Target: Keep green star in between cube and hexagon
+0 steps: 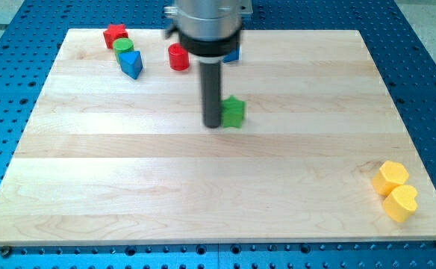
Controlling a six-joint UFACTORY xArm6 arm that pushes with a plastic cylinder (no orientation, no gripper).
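The green star lies on the wooden board, a little above the middle. My tip stands right against its left side, touching or nearly so. A blue cube is mostly hidden behind the arm's body near the view's top. The yellow hexagon lies far off at the view's lower right, beside a yellow heart.
At the view's top left lie a red star-like block, a green cylinder and a blue block. A red cylinder stands just left of the arm. The board is ringed by a blue perforated table.
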